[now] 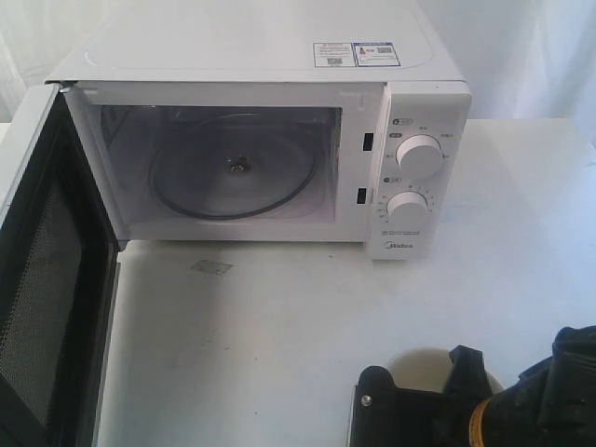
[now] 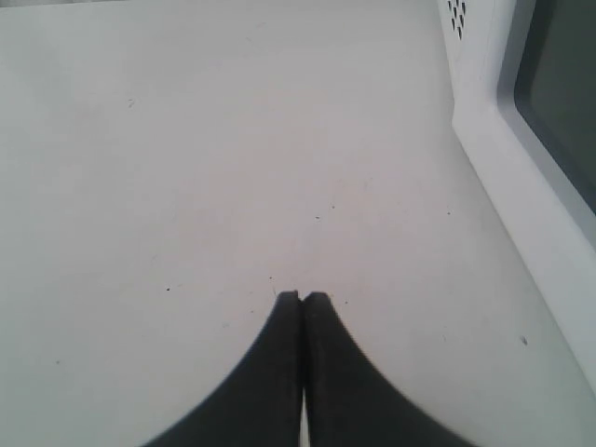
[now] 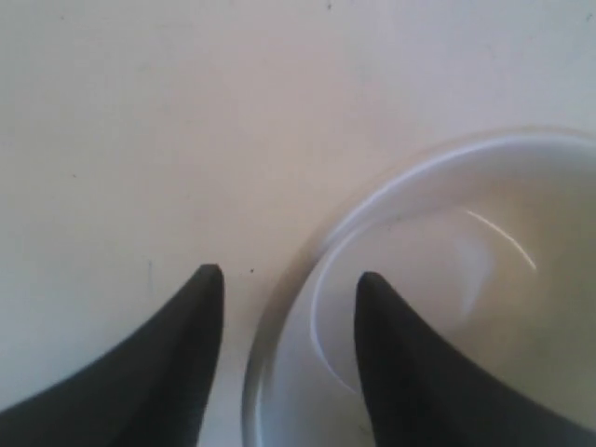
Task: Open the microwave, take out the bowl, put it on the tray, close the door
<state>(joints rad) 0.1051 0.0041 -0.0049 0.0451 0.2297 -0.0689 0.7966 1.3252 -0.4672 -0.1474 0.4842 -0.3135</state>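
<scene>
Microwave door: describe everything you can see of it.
The door stands swung wide open at the left of the microwave. Its inner face is black with a fine mesh panel; its edge looks white, plastic or painted metal. The left wrist view shows its white outer frame around a dark window. Nothing touches it; no handle shows.

Exterior: high, frontal, facing microwave point(image 1: 279, 56). Wrist views: close, down onto table point(image 2: 233, 140); left shares door point(image 2: 540, 214).

The microwave point(image 1: 261, 42) is white, the door point(image 1: 47, 279) black-meshed inside, the bowl point(image 3: 447, 270) pale cream.
</scene>
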